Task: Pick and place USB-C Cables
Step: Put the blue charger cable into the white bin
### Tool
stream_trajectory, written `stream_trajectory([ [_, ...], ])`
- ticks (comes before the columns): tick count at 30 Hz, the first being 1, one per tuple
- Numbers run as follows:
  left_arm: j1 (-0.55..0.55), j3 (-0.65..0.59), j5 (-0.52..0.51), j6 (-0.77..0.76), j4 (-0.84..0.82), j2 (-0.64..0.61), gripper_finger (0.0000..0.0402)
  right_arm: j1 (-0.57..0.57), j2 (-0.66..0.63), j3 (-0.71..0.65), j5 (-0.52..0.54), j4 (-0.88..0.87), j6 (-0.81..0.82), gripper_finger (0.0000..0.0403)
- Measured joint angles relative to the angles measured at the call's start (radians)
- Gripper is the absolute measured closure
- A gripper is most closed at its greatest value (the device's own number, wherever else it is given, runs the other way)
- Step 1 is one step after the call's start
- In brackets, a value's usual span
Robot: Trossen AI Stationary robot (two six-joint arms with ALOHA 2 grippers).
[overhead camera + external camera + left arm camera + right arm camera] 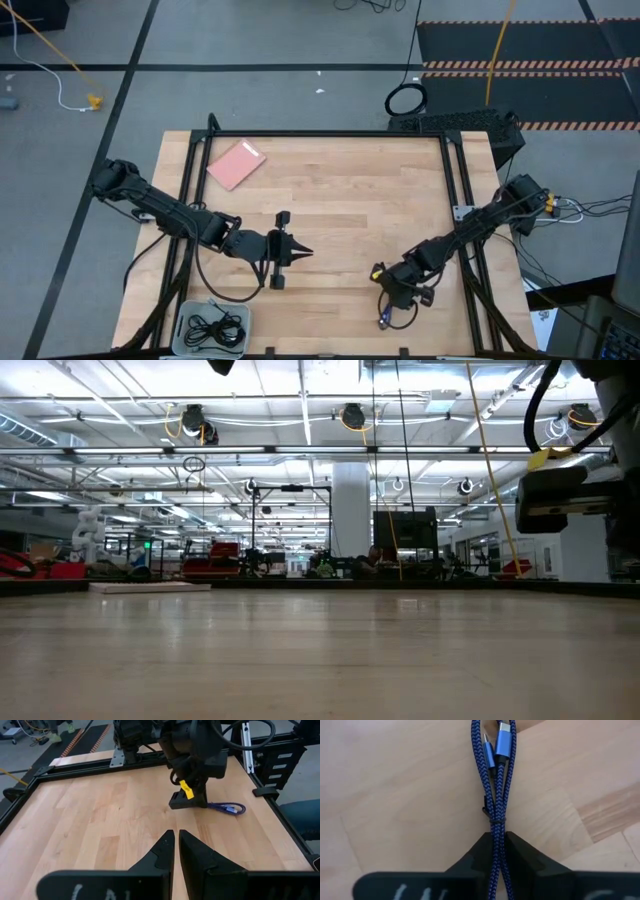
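Note:
A purple-blue braided USB-C cable (495, 780) lies bundled on the wooden table, its two metal plugs (503, 740) side by side at one end. My right gripper (496, 842) is shut on it near the table's near right (388, 300). The cable's loop (229, 808) trails out past the gripper. Two black USB-C cables (215, 327) lie coiled in a small tray (190, 306) at the near left. My left gripper (175, 842) hovers shut over the table's middle (300, 250), holding nothing. My right gripper pinches the cable's bundled strands (496, 826) between its two fingers, just behind a dark tie (487, 812); several strands lie in the pinch. The fingers slant down from above. The cable runs straight out from between them and lies on the table.
A pink flat card (236, 163) lies at the table's far left. Black frame rails (330, 134) run around the table's edges. Bare wood stretches between the two grippers and toward the far edge.

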Motion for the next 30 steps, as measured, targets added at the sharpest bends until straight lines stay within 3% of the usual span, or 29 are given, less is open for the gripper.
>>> stream_trajectory([
  [12, 0.000, 0.000, 0.000, -0.001, 0.001, 0.000, 0.0371, 0.001, -0.133, -0.002, 0.089, 0.025, 0.198, 0.0372],
  [16, 0.000, 0.000, 0.000, -0.001, 0.003, 0.000, 0.0371, 0.001, -0.197, -0.002, 0.182, 0.027, 0.282, 0.0372],
  [24, 0.000, 0.000, 0.000, -0.007, 0.016, 0.000, 0.0371, 0.001, -0.327, -0.002, 0.465, 0.078, 0.493, 0.0372],
  [30, -0.004, 0.000, -0.001, 0.010, 0.084, 0.000, 0.0371, 0.001, -0.392, -0.001, 0.575, 0.127, 0.552, 0.0372],
])
